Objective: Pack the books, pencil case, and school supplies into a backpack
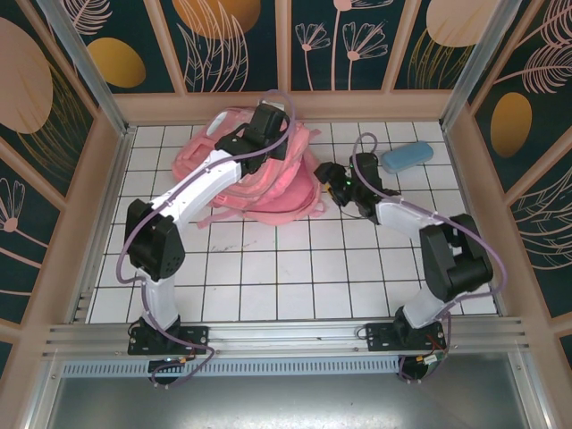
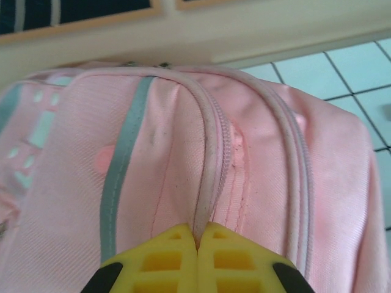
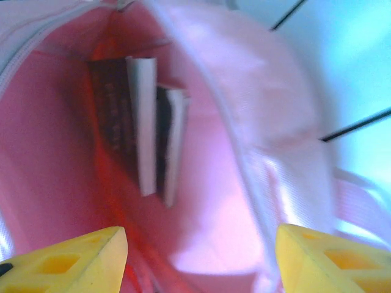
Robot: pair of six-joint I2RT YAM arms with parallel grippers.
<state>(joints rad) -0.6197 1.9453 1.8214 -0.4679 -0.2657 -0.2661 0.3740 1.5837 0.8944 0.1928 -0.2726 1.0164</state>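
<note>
On white tiles (image 1: 268, 268), backpack (image 1: 264, 198) half-hides 2 blurred books (image 3: 143, 134).

Top cam: pink backpack (image 1: 268, 192) lies far-centre on the white tiled table (image 1: 268, 268), straps trailing towards the near side. Left arm reaches diagonally across it, with the left gripper (image 1: 270, 116) down on the backpack's far edge. Right arm comes in from the right, with the right gripper (image 1: 322, 171) at the backpack's right edge. Jaw state on both is too small to read from here. Light blue pencil case (image 1: 407, 156) sits far right, apart from the backpack.
</note>
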